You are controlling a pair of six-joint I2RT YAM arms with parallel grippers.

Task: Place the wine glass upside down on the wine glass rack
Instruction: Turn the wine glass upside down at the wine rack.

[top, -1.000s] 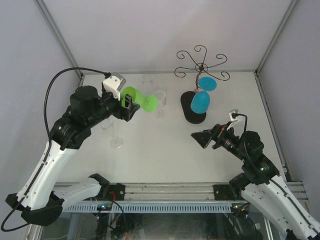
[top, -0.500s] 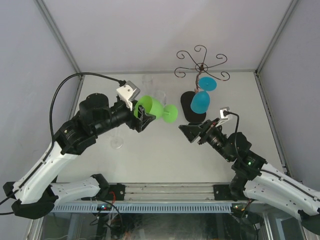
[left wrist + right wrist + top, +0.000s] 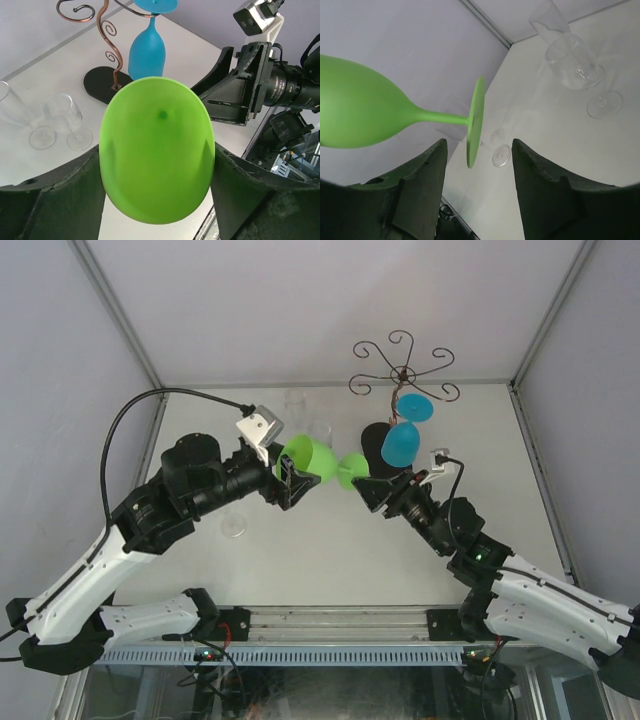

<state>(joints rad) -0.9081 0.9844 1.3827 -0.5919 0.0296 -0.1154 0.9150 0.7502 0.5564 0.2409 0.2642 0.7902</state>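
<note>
Wine glass [image 3: 315, 462], the green one: where is it?
— Up off the worktop [image 3: 300, 560], lying on its side in the air between the two arms. In the overhead view it is near the black base of the wine glass rack [image 3: 403, 372], to its left. It is not on the rack.
— What holds it?
— The left pincer [image 3: 292, 478] grips it by the bowl, one finger pressed on each side (that wrist camera looks straight into the bowl's open mouth). The stem and foot [image 3: 475, 120] point away toward the right arm.
— And the right pincer [image 3: 372, 488]?
— Its jaws stand apart, one on either side of the foot, which shows edge-on between them. There is a gap on both sides, so nothing touches. The foot sits nearer the finger on the left of that wrist view.
— The rack itself?
— Upright at the back right of the worktop, curled wire arms spread at the top. A blue wine glass [image 3: 402, 443] hangs from one arm by its foot, bowl down, over the base.
— Anything else?
— Two clear glasses [image 3: 320, 438] stand upright near each other beyond the green one, toward the back edge. A third clear glass [image 3: 233, 526] stands below the left arm, mostly hidden by it.
</note>
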